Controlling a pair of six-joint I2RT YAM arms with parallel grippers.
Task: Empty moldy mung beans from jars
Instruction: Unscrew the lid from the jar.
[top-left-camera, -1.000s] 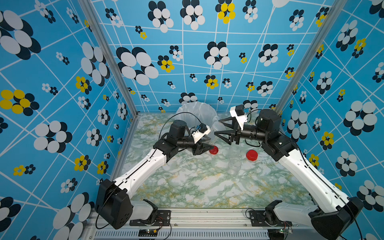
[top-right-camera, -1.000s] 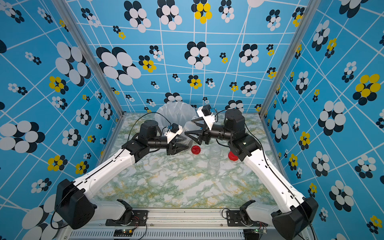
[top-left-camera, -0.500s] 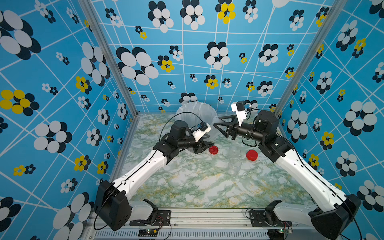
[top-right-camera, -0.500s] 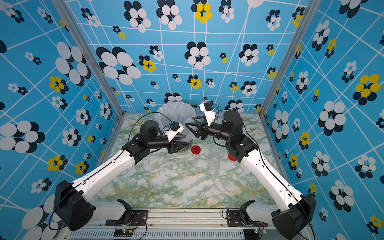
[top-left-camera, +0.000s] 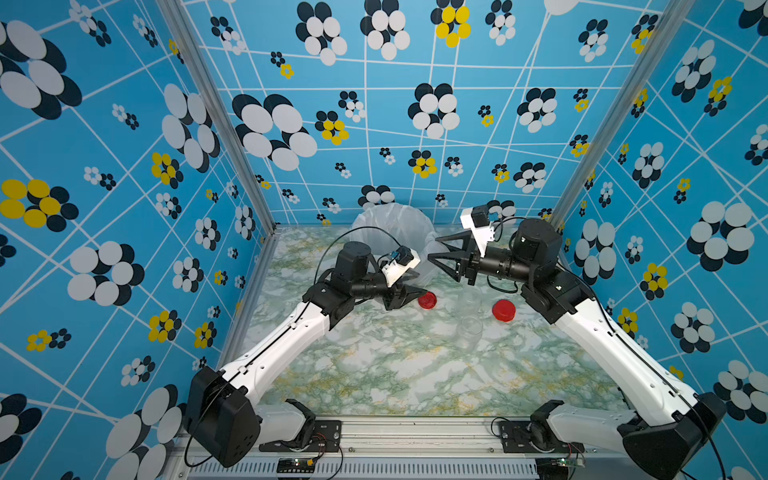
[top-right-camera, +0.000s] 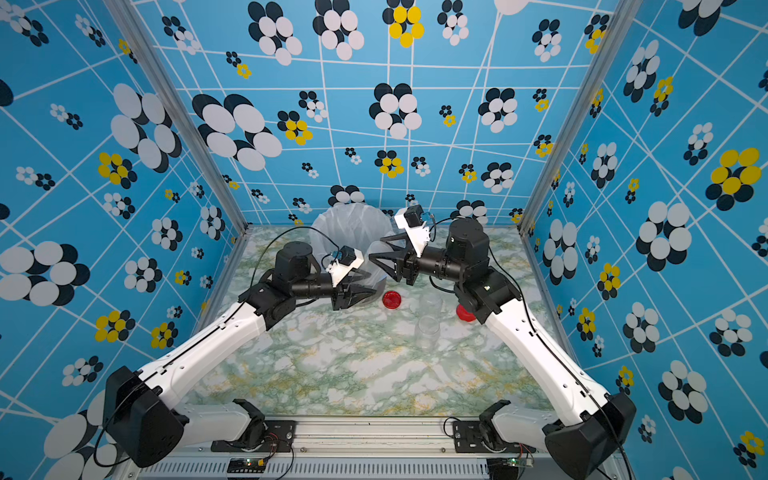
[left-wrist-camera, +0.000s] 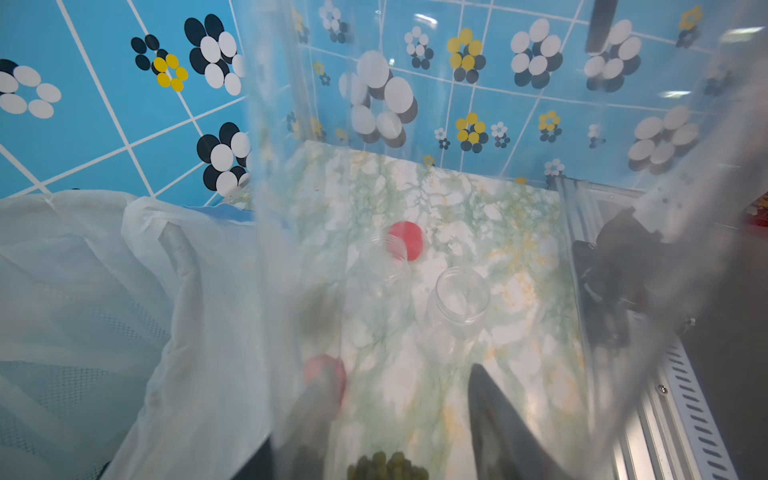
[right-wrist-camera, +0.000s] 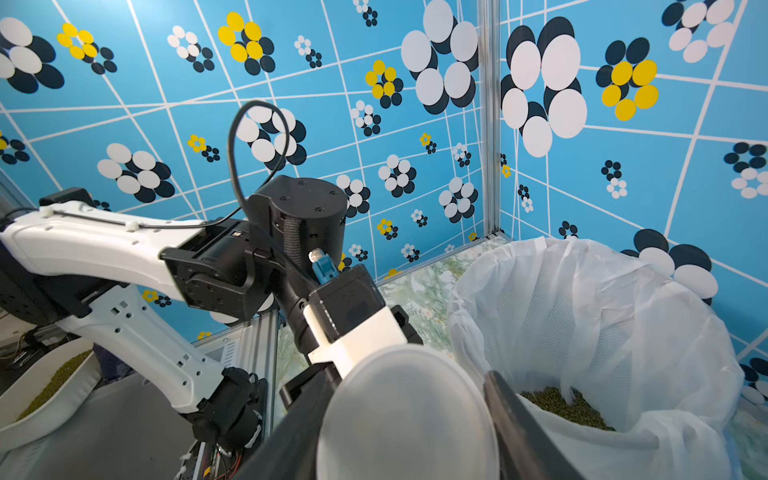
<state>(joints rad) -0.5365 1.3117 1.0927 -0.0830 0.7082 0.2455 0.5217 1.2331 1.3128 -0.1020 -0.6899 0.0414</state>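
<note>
1. Since a second ago the right end effector has risen away from the left one, beside the bucket, and its jaws have drawn in. The left end effector has barely shifted.
2. A marbled counter carries everything, and the bucket, lined with a white bag, stands at its far edge.
3. The left end effector pinches a clear jar, held roughly upright, though the top views hardly show it.
4. An empty open jar stands between the arms, with a second empty jar just behind it.
5. The right end effector grips a whitish round lid by its edges.
6. One red lid lies just beside the left fingertips, and another red lid lies near the right arm.
7. Mung beans lie heaped in the bag, and a few remaining beans sit at the held jar's bottom.
</note>
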